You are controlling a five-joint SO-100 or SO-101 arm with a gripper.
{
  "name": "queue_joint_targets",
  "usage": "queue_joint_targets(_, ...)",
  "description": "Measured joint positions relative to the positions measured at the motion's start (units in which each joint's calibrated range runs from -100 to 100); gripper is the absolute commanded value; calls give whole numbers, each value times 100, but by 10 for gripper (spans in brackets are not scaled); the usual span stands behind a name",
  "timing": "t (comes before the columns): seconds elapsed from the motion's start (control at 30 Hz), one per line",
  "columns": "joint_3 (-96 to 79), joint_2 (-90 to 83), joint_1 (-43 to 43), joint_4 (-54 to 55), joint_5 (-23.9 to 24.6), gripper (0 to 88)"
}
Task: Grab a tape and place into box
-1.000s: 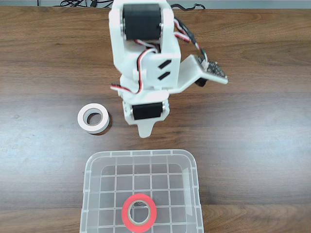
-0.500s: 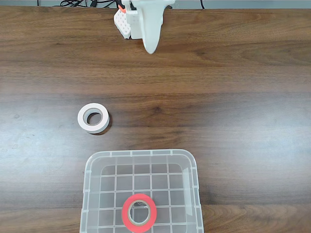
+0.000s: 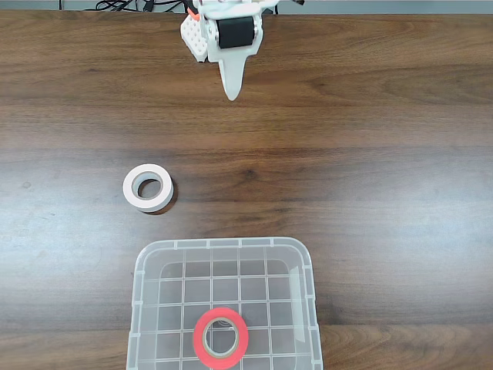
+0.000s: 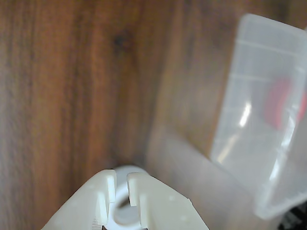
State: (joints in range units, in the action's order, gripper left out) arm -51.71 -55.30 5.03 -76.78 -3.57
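Since the frame half a second ago, we note a small change at the top edge of the fixed view: the gripper [image 3: 231, 89] now shows its black motor face, and its white pointed finger hangs slightly lower over the wooden table [image 3: 385, 154]; a second ago the arm stood much nearer the box. Nothing else has shifted. We see the tape [image 3: 220, 338], a red ring with a pale core, lying flat on the grid-patterned floor of the box [image 3: 139, 277], close to the bottom edge of the fixed view and roughly midway between the side walls. The box itself sits on the table at lower centre, well apart from the gripper. A white tape roll [image 3: 148, 187] rests flat on the bare wood up and to the left of the box, near its upper-left corner but not touching it.

From the wrist view we look past the gripper [image 4: 121, 191], whose two white fingertips stand side by side with only a narrow slit between them (the jaws are closed, with nothing held). The white tape roll [image 4: 125, 218] shows blurred just behind the fingertips. At right the box [image 4: 249, 72] appears tilted by the camera angle, and the tape [image 4: 280, 103] is a red smear through its clear wall.
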Motion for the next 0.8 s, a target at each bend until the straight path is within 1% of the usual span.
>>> queue_joint_targets(0.13,-1543,-670,-30,720,0,19)
queue_joint_targets(0.3,-2726,-1658,-45,1144,0,19)
queue_joint_targets(0.53,-3845,-3257,-45,1203,26,12)
queue_joint_targets(0.7,-4296,-4169,-45,958,324,12)
queue_joint_targets(0.8,-4504,-4253,-45,890,391,13)
